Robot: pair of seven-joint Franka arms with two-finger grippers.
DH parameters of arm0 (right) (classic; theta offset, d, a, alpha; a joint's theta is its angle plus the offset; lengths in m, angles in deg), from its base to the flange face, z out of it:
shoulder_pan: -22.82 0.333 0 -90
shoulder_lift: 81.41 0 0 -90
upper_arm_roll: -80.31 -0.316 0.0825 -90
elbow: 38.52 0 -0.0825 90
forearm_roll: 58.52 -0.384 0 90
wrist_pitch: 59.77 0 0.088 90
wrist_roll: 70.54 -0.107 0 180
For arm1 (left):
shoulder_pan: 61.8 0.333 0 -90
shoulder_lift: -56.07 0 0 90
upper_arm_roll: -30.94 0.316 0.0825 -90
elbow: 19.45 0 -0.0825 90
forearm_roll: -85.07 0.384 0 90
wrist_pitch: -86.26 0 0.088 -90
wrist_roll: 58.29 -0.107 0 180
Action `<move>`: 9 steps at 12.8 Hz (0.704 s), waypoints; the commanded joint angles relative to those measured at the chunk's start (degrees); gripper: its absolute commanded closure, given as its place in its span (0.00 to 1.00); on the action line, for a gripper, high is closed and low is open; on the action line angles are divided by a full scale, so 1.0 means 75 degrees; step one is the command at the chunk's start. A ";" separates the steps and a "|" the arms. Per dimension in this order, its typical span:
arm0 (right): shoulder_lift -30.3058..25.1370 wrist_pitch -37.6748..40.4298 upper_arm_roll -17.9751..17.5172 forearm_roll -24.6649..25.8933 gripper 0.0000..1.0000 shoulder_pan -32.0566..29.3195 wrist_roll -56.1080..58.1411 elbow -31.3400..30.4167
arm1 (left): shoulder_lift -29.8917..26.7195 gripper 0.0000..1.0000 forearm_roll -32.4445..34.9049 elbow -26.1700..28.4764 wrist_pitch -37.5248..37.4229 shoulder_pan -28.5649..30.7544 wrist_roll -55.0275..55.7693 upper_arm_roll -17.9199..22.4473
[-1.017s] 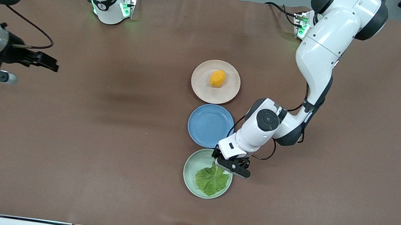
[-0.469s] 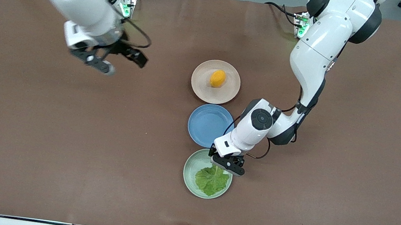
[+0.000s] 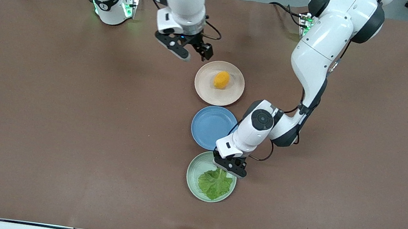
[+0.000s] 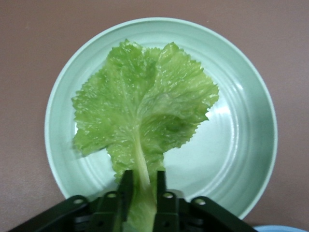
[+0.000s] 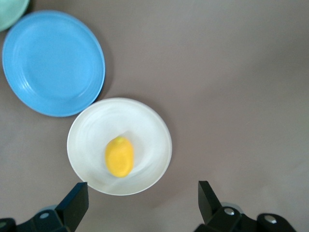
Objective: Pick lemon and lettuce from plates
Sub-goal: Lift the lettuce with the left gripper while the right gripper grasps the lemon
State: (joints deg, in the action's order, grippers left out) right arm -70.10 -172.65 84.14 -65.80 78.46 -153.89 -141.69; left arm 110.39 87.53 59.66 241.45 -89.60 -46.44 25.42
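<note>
Left gripper [image 4: 141,186] is closing around the lettuce [image 4: 145,108] stem, the firmest part to lift; right gripper [image 5: 142,200], fingers spread, hangs beside the lemon [image 5: 119,156].

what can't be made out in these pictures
- Front view: the stem end of the lettuce is hidden under the left gripper.
- Left wrist view: the mint green plate is cut off by the picture's edge.
- Right wrist view: the right gripper shows only its open fingers; the lemon is blurred.

Bright even overhead light, soft shadows, right wrist view slightly blurred w/ motion
</note>
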 commanded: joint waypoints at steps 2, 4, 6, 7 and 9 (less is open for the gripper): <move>0.1067 -0.1176 0.0133 0.0325 0.00 0.0818 -0.0791 0.0068 | 0.0000 0.99 0.0327 -0.0141 0.0050 -0.0172 0.0025 0.0138; 0.1583 -0.1832 0.0133 0.0547 0.00 0.1064 -0.1248 0.0068 | -0.0245 0.99 0.0363 -0.0141 0.0003 -0.0196 0.0013 0.0150; 0.1994 -0.2244 0.0133 0.0712 0.00 0.1124 -0.1379 0.0080 | -0.0713 0.99 0.0351 -0.0130 -0.0590 -0.0138 0.0060 0.0138; 0.2158 -0.2408 0.0133 0.0782 0.00 0.1124 -0.1379 0.0080 | -0.1052 0.99 0.0363 -0.0130 -0.1175 -0.0068 0.0014 0.0150; 0.2428 -0.2724 0.0145 0.0958 0.00 0.1101 -0.1379 0.0080 | -0.1789 0.97 0.0445 -0.0060 -0.2183 0.0259 0.0013 0.0255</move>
State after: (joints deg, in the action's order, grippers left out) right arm -53.31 -191.58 84.65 -60.40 86.34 -162.94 -141.67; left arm 103.65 89.17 56.94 231.70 -89.83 -46.55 26.66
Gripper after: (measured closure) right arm 0.000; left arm 0.960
